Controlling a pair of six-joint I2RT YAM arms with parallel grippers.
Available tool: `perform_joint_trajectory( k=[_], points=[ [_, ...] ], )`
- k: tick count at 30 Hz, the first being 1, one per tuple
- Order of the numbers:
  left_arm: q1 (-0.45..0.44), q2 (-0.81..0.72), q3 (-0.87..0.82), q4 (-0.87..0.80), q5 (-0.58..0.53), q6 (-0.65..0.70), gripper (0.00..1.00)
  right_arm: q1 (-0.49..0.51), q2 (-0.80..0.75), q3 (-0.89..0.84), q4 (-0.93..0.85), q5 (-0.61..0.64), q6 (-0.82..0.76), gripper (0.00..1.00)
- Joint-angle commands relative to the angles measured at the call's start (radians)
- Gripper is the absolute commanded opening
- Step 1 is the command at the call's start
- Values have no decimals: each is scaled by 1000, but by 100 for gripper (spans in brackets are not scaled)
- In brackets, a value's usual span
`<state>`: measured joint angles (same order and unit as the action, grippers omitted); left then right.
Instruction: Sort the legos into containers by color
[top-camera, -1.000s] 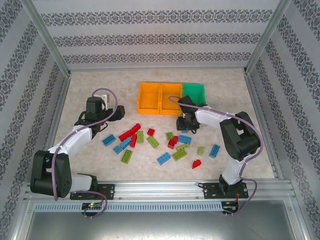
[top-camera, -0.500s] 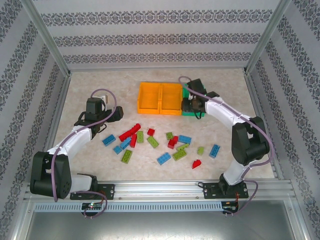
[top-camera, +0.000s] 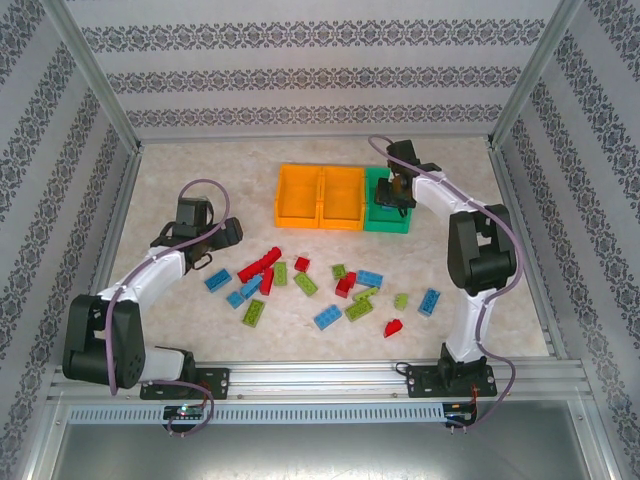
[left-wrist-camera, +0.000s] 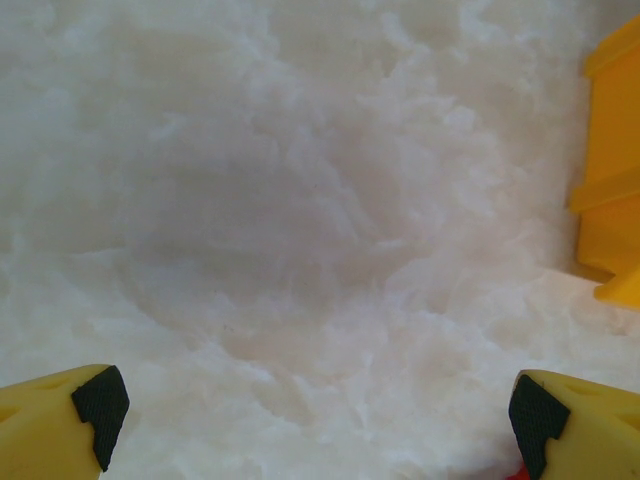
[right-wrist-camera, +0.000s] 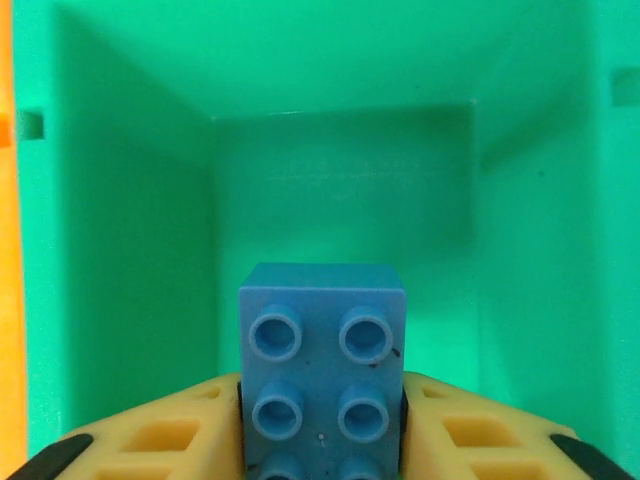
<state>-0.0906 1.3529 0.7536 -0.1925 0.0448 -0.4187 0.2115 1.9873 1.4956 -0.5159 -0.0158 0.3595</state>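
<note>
On the pale table (top-camera: 200, 180) the three containers stand in a row in the upper middle of the top view: two orange bins (top-camera: 320, 197) touching each other, and the green bin (top-camera: 387, 224) touching them on the right. The right arm reaches far up the frame, then bends back to the left, so that the right gripper (top-camera: 392, 195) hangs over the green bin. In the right wrist view the green walls and floor of this bin take almost the whole frame. A blue lego (right-wrist-camera: 322, 350) is at the lower middle, clamped between the two yellow fingers (right-wrist-camera: 170, 432), which press on its left and right sides, its studs facing the camera. Its lower end is cut off by the bottom edge of the frame, so its full length is not clear. The left arm lies bent in the left half of the top view, its end near the left side of the loose legos (top-camera: 369, 278). These are scattered in red, blue and lime green across the lower middle of the table, well apart from the bins. The left gripper (left-wrist-camera: 320, 430) has its jaws wide apart with nothing between them, over bare table. A small red spot at the bottom edge beside its right finger is too little to identify.
</note>
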Motion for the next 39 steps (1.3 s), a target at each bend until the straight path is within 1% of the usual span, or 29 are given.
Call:
perform_joint_trajectory(
  k=[1, 4, 7, 11, 15, 17, 18, 21, 23, 25, 28, 30, 36, 39],
  points=[
    [-10, 19, 18, -73, 9, -67, 100, -3, 12, 44, -33, 17, -23, 42],
    [-11, 24, 9, -96, 14, -104, 100, -3, 15, 41, -35, 14, -22, 51],
    [-17, 16, 6, -107, 51, -129, 99, -3, -3, 20, -17, 9, -16, 57],
    [-53, 5, 23, -164, 86, -189, 98, 5, -26, 0, -8, 6, -7, 69],
    [-122, -6, 42, -208, 93, -212, 97, 20, -53, -28, 12, -4, -6, 70],
    [-175, -7, 55, -187, 111, -147, 97, 27, -65, -39, 20, -6, -7, 71],
    [-201, -5, 65, -181, 102, -103, 97, 28, -68, -43, 23, -8, -7, 72],
    [-273, 27, 113, -194, 96, 72, 97, 29, -78, -50, 24, -17, -10, 72],
    [-294, 72, 146, -210, 110, 170, 96, 28, -86, -57, 26, -18, -10, 73],
    [-297, 120, 167, -218, 124, 224, 93, 27, -98, -65, 32, -24, -6, 73],
    [-296, 190, 195, -222, 150, 274, 85, 24, -121, -80, 40, -29, -3, 74],
    [-296, 225, 211, -222, 147, 293, 82, 22, -135, -90, 45, -27, -2, 74],
    [-296, 313, 262, -224, 199, 337, 81, 3, -156, -106, 42, -29, -3, 75],
    [-296, 345, 267, -226, 167, 340, 80, -6, -171, -116, 45, -25, 1, 75]
  ],
)
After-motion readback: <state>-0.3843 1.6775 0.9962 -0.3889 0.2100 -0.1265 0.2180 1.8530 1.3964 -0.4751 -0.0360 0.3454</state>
